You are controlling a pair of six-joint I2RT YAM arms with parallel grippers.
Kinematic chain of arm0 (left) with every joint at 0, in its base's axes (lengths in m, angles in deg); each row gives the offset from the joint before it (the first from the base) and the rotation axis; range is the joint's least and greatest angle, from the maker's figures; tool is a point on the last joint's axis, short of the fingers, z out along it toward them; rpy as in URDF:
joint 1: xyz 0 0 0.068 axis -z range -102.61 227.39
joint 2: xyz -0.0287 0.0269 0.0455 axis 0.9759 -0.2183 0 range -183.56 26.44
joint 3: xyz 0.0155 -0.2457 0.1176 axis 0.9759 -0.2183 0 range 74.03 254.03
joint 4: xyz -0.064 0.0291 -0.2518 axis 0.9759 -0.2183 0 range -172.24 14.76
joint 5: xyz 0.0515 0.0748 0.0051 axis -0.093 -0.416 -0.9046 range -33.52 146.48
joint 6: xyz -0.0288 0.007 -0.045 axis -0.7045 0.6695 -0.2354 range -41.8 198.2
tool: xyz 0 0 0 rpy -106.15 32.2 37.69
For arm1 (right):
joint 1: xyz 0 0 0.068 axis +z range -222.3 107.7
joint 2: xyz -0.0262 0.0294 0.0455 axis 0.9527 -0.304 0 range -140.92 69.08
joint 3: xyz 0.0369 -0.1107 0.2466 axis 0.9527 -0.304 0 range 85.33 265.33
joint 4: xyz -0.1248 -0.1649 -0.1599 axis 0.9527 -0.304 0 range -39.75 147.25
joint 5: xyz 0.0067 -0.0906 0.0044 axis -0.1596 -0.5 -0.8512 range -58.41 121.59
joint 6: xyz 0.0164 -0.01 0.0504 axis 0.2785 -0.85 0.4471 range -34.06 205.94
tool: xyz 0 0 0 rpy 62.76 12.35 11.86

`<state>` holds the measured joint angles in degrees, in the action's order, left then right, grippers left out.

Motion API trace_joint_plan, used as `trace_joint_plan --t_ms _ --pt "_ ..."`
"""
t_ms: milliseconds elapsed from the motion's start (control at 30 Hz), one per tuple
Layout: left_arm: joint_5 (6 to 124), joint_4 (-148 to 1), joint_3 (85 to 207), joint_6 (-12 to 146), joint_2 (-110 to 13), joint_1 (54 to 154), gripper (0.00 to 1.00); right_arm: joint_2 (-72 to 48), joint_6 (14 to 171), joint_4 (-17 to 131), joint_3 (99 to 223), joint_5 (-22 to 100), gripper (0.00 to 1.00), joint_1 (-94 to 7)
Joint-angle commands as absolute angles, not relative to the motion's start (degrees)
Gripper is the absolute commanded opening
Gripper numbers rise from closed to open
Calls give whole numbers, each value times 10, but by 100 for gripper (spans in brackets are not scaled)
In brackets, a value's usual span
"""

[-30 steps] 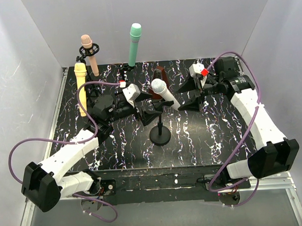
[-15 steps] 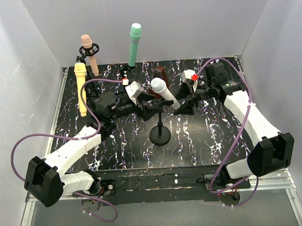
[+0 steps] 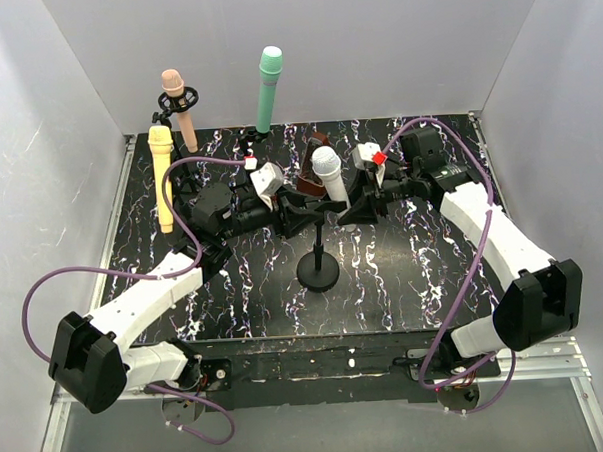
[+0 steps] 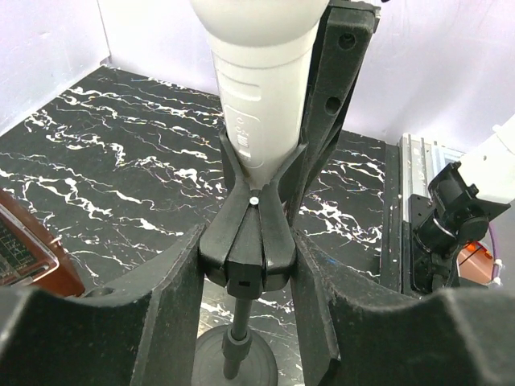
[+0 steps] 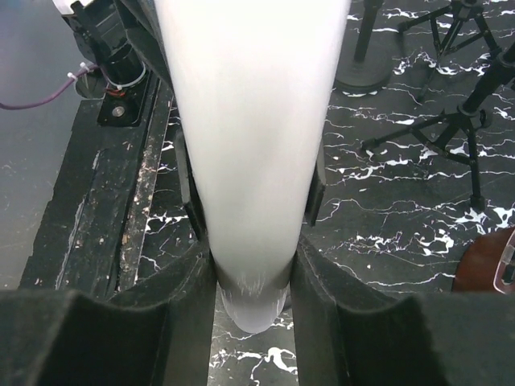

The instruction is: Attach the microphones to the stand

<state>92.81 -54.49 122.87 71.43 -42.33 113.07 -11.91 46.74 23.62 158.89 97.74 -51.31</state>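
The white microphone [image 3: 327,172] stands nearly upright in the clip [image 4: 249,241] of the round-based stand [image 3: 318,273] at the table's middle. My left gripper [image 3: 303,214] is shut on that black clip from the left, both fingers pressed to its sides. From the right, my right gripper [image 3: 354,212] is shut on the white microphone's tapering handle [image 5: 253,161]. The peach-pink microphone [image 3: 179,109], pale yellow microphone [image 3: 161,177] and teal-green microphone [image 3: 267,87] stand upright on stands at the back left.
A brown metronome [image 3: 312,163] sits just behind the white microphone. The stand's black base [image 4: 237,358] lies below my left fingers. A tripod stand [image 5: 451,121] and another round base [image 5: 370,72] show in the right wrist view. White walls enclose the table.
My right gripper moved left to the white microphone and closed on its handle. My left gripper closed on the clip. The microphone swung from tilted left to nearly upright.
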Motion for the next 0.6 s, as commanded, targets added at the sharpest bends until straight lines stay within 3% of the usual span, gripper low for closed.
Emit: trace_joint_plan --t_ms 0,133,400,433,567 --pt "925 -511 1228 687 -414 1131 6 -115 507 273 1574 983 7 -494" --pt "922 -475 1207 649 -408 1131 0 -113 536 305 1568 976 4 -483" --pt "909 -450 1185 619 -399 1137 0 -107 577 346 1552 961 4 -479" --pt "907 -454 1186 619 -399 1138 4 -106 579 344 1553 961 6 -479" --pt "902 -468 1193 618 -395 1137 42 -99 583 331 1553 962 46 -480"
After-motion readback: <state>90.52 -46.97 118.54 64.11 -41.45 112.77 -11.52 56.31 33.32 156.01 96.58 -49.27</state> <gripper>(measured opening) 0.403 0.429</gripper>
